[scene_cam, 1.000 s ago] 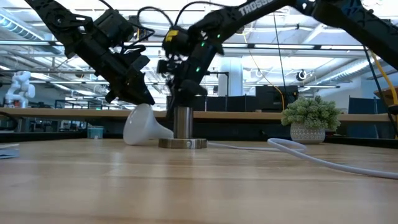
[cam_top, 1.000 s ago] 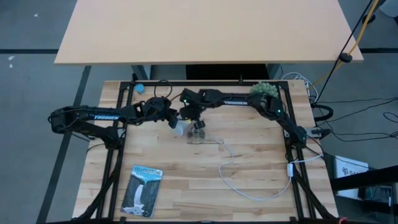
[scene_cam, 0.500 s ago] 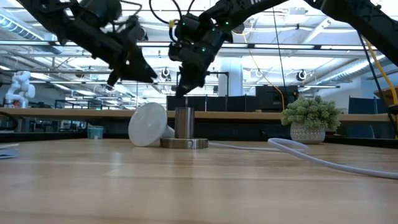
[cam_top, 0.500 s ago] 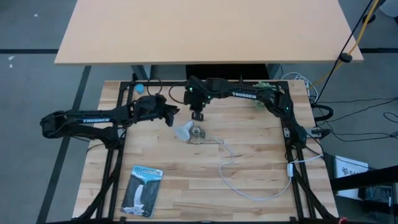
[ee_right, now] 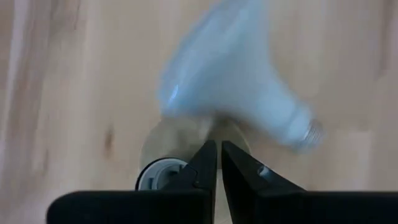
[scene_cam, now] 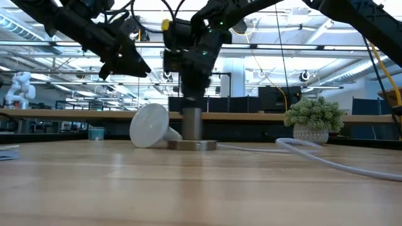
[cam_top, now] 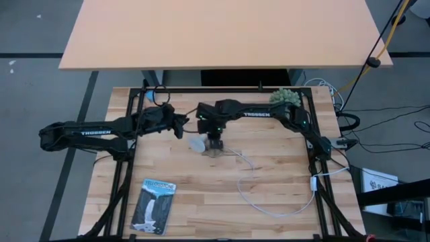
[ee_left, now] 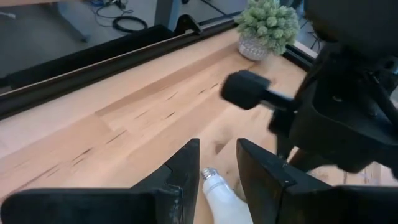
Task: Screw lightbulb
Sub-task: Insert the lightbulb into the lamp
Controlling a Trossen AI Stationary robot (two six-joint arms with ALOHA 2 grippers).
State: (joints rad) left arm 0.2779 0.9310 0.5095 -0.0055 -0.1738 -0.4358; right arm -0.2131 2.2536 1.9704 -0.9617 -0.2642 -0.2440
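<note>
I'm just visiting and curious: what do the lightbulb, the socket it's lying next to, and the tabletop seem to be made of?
The lightbulb: a matte white globe, frosted glass or plastic, I can't tell which, ending in a shiny, metal-looking screw base. The socket: probably metal, with a dull silvery sheen on its upright sleeve and flat round foot. The tabletop: light wood, butcher-block style, with joined strips and visible grain.

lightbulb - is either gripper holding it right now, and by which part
Neither. The lightbulb lies on its side on the table beside the socket. The left gripper hangs above it, empty; the right gripper, shut, is over the socket.

potted plant point(cam_top: 285, 97); blue card point(cam_top: 154, 205)
</note>
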